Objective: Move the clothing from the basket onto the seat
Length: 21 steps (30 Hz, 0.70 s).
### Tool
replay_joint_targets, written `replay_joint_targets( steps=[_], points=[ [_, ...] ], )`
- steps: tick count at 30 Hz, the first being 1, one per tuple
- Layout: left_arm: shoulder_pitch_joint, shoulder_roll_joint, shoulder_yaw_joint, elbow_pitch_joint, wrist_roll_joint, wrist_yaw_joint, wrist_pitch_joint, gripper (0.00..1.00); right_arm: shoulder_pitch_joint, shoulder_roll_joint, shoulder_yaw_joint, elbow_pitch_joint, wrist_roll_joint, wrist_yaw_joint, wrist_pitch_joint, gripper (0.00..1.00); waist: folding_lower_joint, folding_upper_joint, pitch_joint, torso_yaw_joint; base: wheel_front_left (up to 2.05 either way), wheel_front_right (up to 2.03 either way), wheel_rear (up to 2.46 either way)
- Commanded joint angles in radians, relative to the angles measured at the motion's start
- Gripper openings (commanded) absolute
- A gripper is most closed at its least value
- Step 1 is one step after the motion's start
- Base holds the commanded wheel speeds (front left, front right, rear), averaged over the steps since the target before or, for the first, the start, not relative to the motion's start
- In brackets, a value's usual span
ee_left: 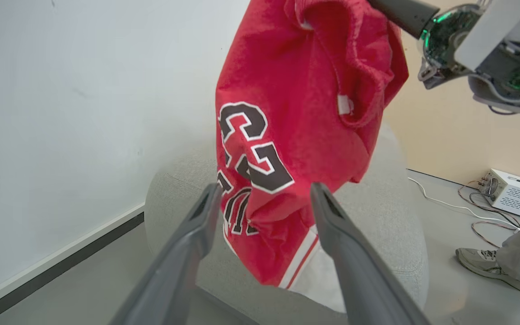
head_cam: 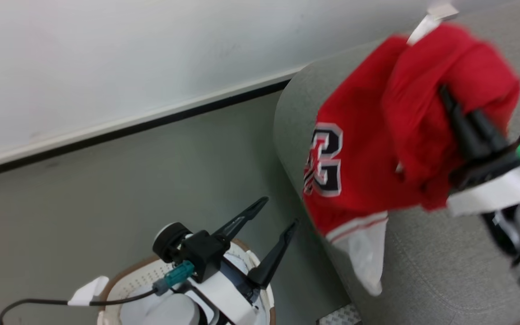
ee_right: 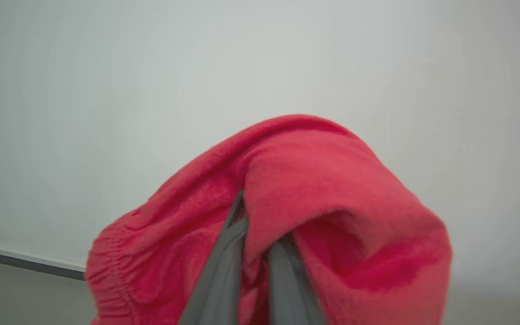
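The red jersey [head_cam: 377, 149] with its black-and-white 23 hangs in the air over the rounded end of the light grey sofa [head_cam: 445, 271], its white part dangling lowest. My right gripper [head_cam: 449, 97] is shut on the bunched red cloth near the top; the right wrist view shows the jersey [ee_right: 287, 216] draped over both fingers. Over the white basket [head_cam: 127, 280] with its tan rim, my left gripper [head_cam: 280, 212] stands open and holds nothing. In the left wrist view the jersey [ee_left: 296, 135] hangs beyond the open left gripper [ee_left: 264, 194], in front of the sofa [ee_left: 377, 212].
A white wall with a dark baseboard [head_cam: 129, 126] runs behind the grey floor [head_cam: 106, 189]. In the left wrist view a person's shoe [ee_left: 485, 266] and trouser leg stand at the right, near a white box [ee_left: 510, 192] with cables on the floor.
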Motion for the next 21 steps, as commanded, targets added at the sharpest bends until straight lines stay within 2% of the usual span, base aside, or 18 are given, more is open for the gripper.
replay_joint_targets(
  steps=[1,8,11,18,21],
  points=[
    [-0.018,0.019,-0.005,0.001,-0.008,0.001,0.0,1.0,-0.074,-0.03,-0.013,0.006,-0.006,-0.003,0.006,0.0,-0.0001,-0.0001,0.037,0.024,0.0,0.0,0.0],
    [-0.052,0.053,-0.024,-0.006,-0.023,0.001,0.0,1.0,-0.309,-0.122,-0.099,0.016,0.012,-0.003,0.064,0.0,-0.0001,-0.0001,0.095,0.054,0.0,0.0,0.0],
    [-0.067,0.065,-0.03,-0.012,-0.023,0.001,0.0,1.0,-0.362,-0.153,-0.123,0.031,0.027,-0.003,0.089,0.0,-0.0001,-0.0001,0.122,0.066,0.0,0.0,0.0],
    [-0.134,0.113,-0.058,-0.031,-0.032,0.001,0.0,1.0,-0.496,-0.257,-0.189,0.153,0.045,-0.003,0.131,0.0,-0.0001,-0.0001,0.265,0.115,0.0,0.0,0.0],
    [-0.163,0.136,-0.07,-0.04,-0.03,0.001,0.0,1.0,-0.524,-0.274,-0.207,0.228,0.037,-0.003,0.123,0.0,-0.0001,-0.0001,0.333,0.132,0.0,0.0,0.0]
  ],
)
